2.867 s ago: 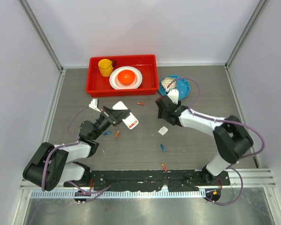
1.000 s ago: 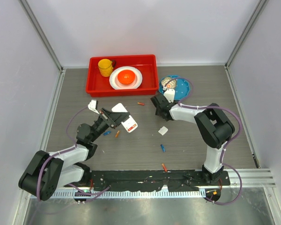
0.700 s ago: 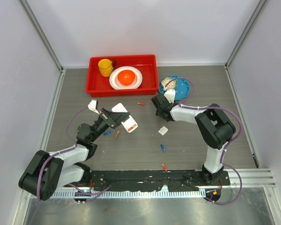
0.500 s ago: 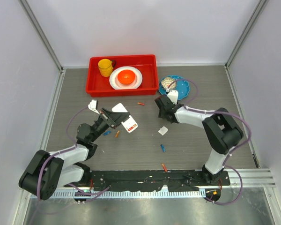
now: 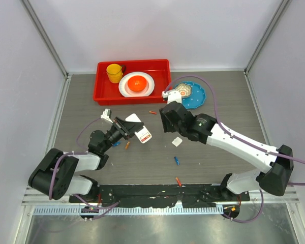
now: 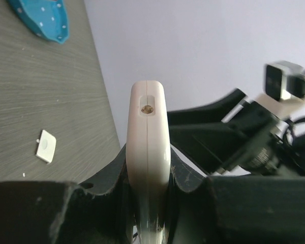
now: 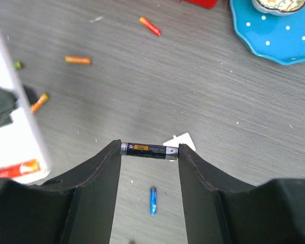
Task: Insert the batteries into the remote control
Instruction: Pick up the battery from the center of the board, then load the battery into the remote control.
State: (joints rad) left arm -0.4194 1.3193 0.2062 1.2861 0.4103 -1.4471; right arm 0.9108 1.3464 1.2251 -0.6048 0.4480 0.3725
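My left gripper (image 5: pixel 128 126) is shut on the white remote control (image 5: pixel 141 133), whose red patch faces up. In the left wrist view the remote (image 6: pixel 148 137) stands edge-on between the fingers. My right gripper (image 5: pixel 169 124) hovers just right of the remote, shut on a dark battery (image 7: pixel 149 150) held end to end between its fingertips. The remote (image 7: pixel 18 112) shows at the left of the right wrist view. Loose batteries lie on the table: orange ones (image 5: pixel 152 112) (image 5: pixel 127 145) (image 5: pixel 178 181) and blue ones (image 5: pixel 177 160) (image 5: pixel 116 144).
A small white cover piece (image 5: pixel 177 142) lies below the right gripper. A red tray (image 5: pixel 101 94) with a yellow cup (image 5: pixel 114 72) and a white plate (image 5: pixel 127 87) stands at the back. A blue plate (image 5: pixel 197 99) sits to its right.
The right arm has swung out and its gripper has moved left, closer to the remote. The left gripper has barely moved with the remote.
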